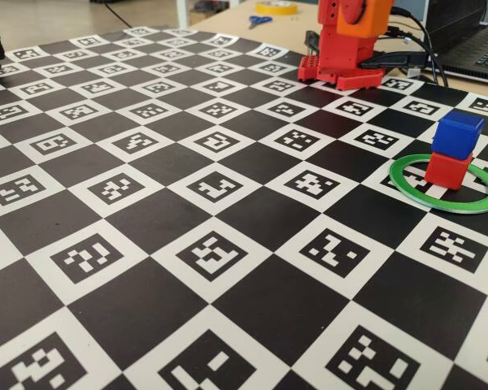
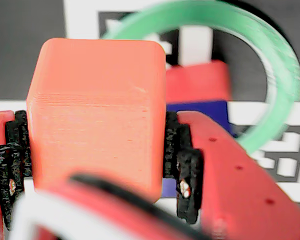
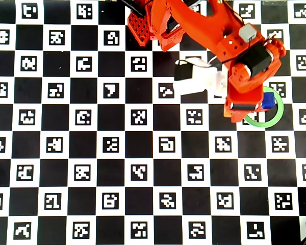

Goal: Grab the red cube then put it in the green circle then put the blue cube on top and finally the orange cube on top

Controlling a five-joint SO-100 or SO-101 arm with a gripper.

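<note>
In the overhead view the red arm (image 3: 229,46) covers part of the thin bright green ring (image 3: 273,118) near the right edge of the checkered marker-printed worktop (image 3: 92,153); only a corner of the small deep-blue cube (image 3: 268,100) and a bit of the small bright orange cube show, and the small red cube is hidden there. The fixed view cuts off most of the gripper at its top edge, yet shows plainly the blue cube (image 1: 457,133) stacked on the red cube (image 1: 448,169) inside the green ring (image 1: 472,197). The wrist view shows the gripper (image 2: 97,165) up close: its jaws are closed on the orange cube (image 2: 97,115), black pads (image 2: 182,160) pressing both sides. Behind it lie blurred slivers of the red cube (image 2: 197,82), blue cube (image 2: 200,111) and ring (image 2: 270,60).
</note>
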